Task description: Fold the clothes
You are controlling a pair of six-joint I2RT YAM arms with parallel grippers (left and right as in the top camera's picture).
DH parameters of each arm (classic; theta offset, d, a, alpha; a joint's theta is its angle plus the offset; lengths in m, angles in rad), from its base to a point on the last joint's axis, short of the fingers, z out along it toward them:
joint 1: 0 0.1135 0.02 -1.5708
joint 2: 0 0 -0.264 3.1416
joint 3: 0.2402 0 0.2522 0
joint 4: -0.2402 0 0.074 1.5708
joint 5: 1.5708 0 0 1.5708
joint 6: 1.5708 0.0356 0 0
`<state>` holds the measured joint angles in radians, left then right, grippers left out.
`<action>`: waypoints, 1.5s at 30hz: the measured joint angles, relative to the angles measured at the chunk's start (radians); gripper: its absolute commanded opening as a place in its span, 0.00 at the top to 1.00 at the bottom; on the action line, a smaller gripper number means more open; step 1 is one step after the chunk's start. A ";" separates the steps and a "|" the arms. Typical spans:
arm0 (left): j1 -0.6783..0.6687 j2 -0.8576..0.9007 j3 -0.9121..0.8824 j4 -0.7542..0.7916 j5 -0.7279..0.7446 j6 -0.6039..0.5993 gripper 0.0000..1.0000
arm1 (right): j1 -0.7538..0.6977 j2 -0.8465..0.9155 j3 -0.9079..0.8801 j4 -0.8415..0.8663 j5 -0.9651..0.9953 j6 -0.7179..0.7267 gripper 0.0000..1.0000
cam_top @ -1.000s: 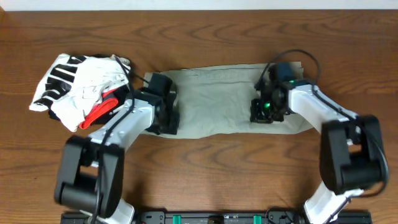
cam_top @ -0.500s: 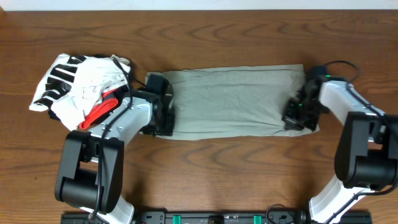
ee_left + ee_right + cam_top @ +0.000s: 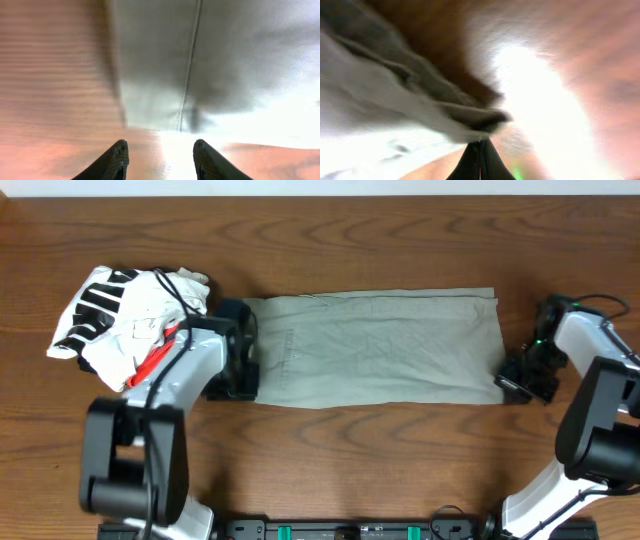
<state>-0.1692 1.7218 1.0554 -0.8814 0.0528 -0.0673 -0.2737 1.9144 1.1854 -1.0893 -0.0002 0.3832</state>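
The pale khaki shorts (image 3: 370,345) lie spread flat across the middle of the wooden table. My left gripper (image 3: 238,375) is open and empty over the wood, just off the shorts' left edge. In the left wrist view its fingers (image 3: 160,150) frame bare table, with the shorts' hem and seam (image 3: 225,60) just ahead. My right gripper (image 3: 512,383) is at the shorts' lower right corner. In the right wrist view its jaws (image 3: 480,145) are shut, with the fabric edge (image 3: 380,100) just touching their tip.
A white garment bundle with black stripes and red trim (image 3: 125,320) lies at the left, close behind my left arm. Bare wooden table (image 3: 350,460) runs along the front.
My right gripper moved right and smoothed the shorts. My left gripper slid left off the shorts' left edge.
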 measured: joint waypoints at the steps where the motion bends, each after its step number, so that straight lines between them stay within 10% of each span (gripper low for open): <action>1: 0.000 -0.029 0.016 -0.010 -0.005 0.002 0.45 | -0.003 -0.004 0.013 -0.016 0.008 0.000 0.98; 16: 0.000 -0.239 0.050 -0.033 -0.028 -0.247 0.26 | 0.001 -0.299 0.089 0.005 -0.399 -0.223 0.63; 24: 0.000 -0.219 -0.018 -0.019 -0.031 -0.330 0.26 | 0.129 -0.299 0.030 0.135 -0.502 -0.338 0.98; 34: 0.000 -0.219 -0.019 -0.011 0.050 -0.304 0.26 | 0.399 -0.218 -0.171 0.574 -0.296 -0.146 0.99; 45: 0.000 -0.342 -0.019 -0.010 0.243 -0.184 0.20 | 0.359 -0.050 -0.136 0.612 -0.067 0.058 0.99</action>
<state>-0.1692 1.3796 1.0367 -0.8909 0.2958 -0.2516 0.0853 1.8645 1.0496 -0.4774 -0.0669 0.4416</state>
